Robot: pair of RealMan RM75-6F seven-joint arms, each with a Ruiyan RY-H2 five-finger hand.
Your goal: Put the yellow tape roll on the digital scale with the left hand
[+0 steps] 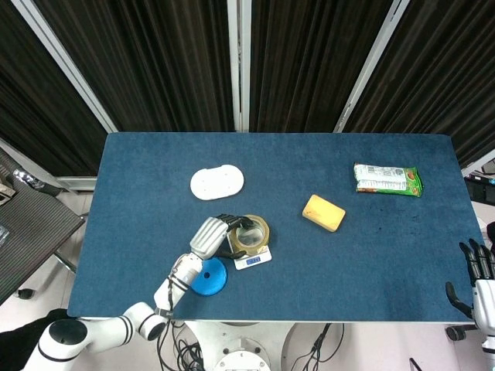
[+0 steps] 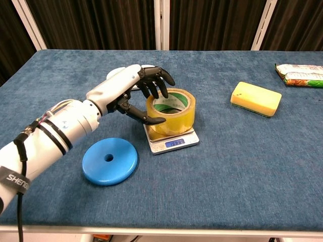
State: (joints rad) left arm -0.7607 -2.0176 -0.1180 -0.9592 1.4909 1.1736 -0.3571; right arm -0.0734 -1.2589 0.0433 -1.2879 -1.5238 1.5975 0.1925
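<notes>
The yellow tape roll (image 1: 252,233) (image 2: 171,114) lies flat on the small silver digital scale (image 1: 254,261) (image 2: 174,143), near the table's front left of centre. The scale's blue display is lit. My left hand (image 1: 212,236) (image 2: 132,92) reaches in from the left and grips the roll: its dark fingers (image 2: 156,84) curl over the roll's top rim and its thumb (image 2: 146,118) presses the near side. My right hand (image 1: 481,272) shows only in the head view, off the table's front right corner, fingers apart and holding nothing.
A blue disc (image 1: 207,277) (image 2: 109,160) lies just left of the scale, under my left forearm. A white oval piece (image 1: 216,182) sits behind the scale. A yellow sponge (image 1: 323,212) (image 2: 256,98) lies to the right, and a green packet (image 1: 387,178) (image 2: 300,74) far right.
</notes>
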